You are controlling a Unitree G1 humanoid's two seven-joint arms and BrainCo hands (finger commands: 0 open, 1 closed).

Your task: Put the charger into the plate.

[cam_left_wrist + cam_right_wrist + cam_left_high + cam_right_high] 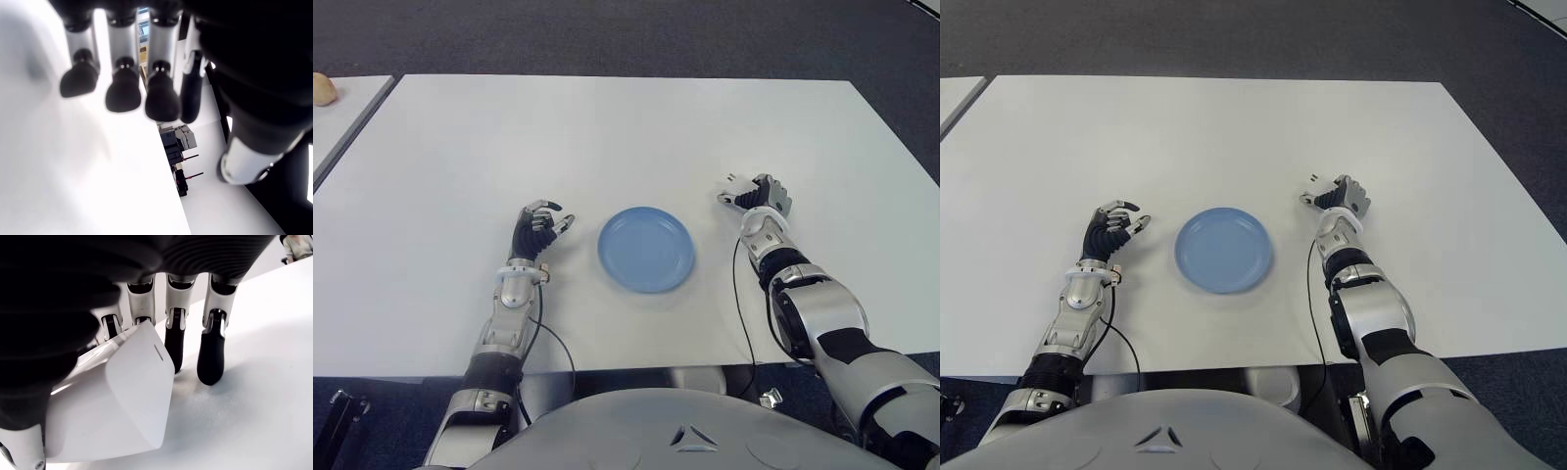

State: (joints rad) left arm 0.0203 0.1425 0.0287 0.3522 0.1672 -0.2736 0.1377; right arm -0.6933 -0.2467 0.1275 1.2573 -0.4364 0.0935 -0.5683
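A white charger sits in my right hand, whose fingers are shut around it; its metal prongs stick out toward the table's far edge. That hand is low over the white table, a short way right of the blue plate. In the right wrist view two fingertips reach down to the tabletop beside the charger. The plate holds nothing. My left hand shows just left of the plate, fingers loosely bent and holding nothing.
A second white table stands at the far left with a beige object on it. Dark carpet lies beyond the table's far edge. Thin black cables run along both forearms.
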